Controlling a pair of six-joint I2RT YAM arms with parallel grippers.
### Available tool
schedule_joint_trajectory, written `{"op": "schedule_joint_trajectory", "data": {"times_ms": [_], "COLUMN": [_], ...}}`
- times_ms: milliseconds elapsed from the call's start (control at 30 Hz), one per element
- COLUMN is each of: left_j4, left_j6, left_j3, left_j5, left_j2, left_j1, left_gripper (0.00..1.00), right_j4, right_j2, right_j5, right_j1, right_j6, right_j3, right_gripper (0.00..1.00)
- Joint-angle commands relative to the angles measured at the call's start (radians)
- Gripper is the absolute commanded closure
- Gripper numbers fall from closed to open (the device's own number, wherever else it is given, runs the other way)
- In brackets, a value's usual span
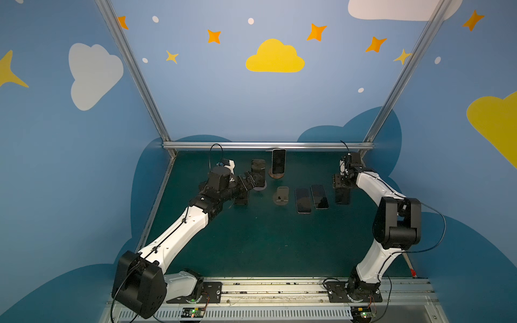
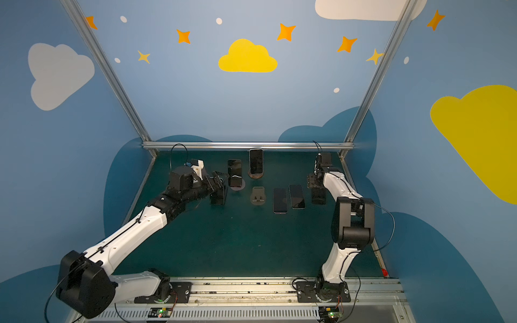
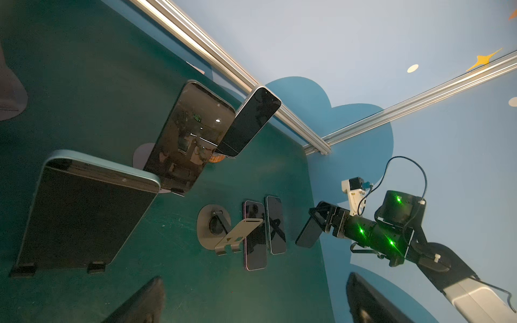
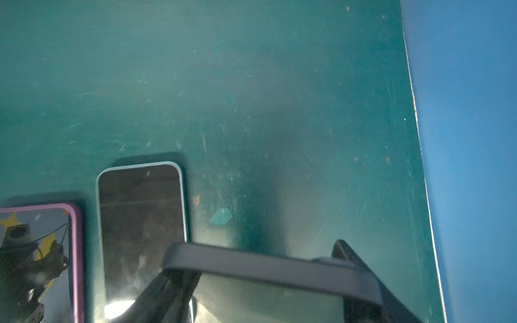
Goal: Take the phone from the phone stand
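Observation:
My right gripper (image 1: 342, 186) (image 4: 265, 282) is shut on a dark phone (image 1: 342, 196) (image 4: 265, 265), gripped at its top with the phone hanging over the table's right side. An empty grey phone stand (image 1: 281, 195) (image 3: 221, 229) sits mid-table. My left gripper (image 1: 247, 183) (image 3: 251, 306) is open with nothing between its fingers (image 3: 142, 302). It hovers beside a green-edged phone (image 2: 218, 195) (image 3: 84, 212) propped on a black stand. Two more phones stand behind: one (image 1: 258, 170) on a round grey base, one (image 1: 279, 164) on a wooden stand.
Two phones lie flat right of the empty stand, a purple-edged one (image 1: 303, 200) (image 4: 42, 251) and a pale-edged one (image 1: 319, 195) (image 4: 142, 223). An aluminium rail (image 1: 268, 145) runs along the back. The table's right edge (image 4: 419, 167) is close to the held phone.

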Motion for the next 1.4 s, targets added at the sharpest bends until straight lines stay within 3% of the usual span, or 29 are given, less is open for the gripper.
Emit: {"op": "schedule_joint_trajectory", "data": {"times_ms": [0,533,867,1167,1367], "left_j4": [0.011,0.008,0.014,0.016,0.022], "left_j6": [-0.001,-0.002,-0.010,-0.010,-0.004], "left_j3": [0.026,0.027,0.027,0.026,0.023], "left_j5": [0.007,0.010,0.023,0.021,0.023], "left_j2": [0.000,0.002,0.005,0.011,0.006], "left_j1": [-0.004,-0.002,-0.003,-0.004,-0.003], "left_gripper": [0.00,0.00,0.00,0.00,0.00], "right_j4": [-0.099,-0.263,-0.401,-0.412,-0.455], "right_j2": [0.043,0.246,0.359,0.388,0.468], "right_j5": [0.007,0.017,0.015,-0.080,-0.098], "right_j1": [-0.007,-0.013,0.006,0.007,0.007], "right_j6": [0.029,-0.008,0.045,0.014,-0.014], "right_j3": [0.054,0.232,0.328,0.341,0.436], "right_gripper": [0.39,0.39,0.38,0.36,0.34]}}
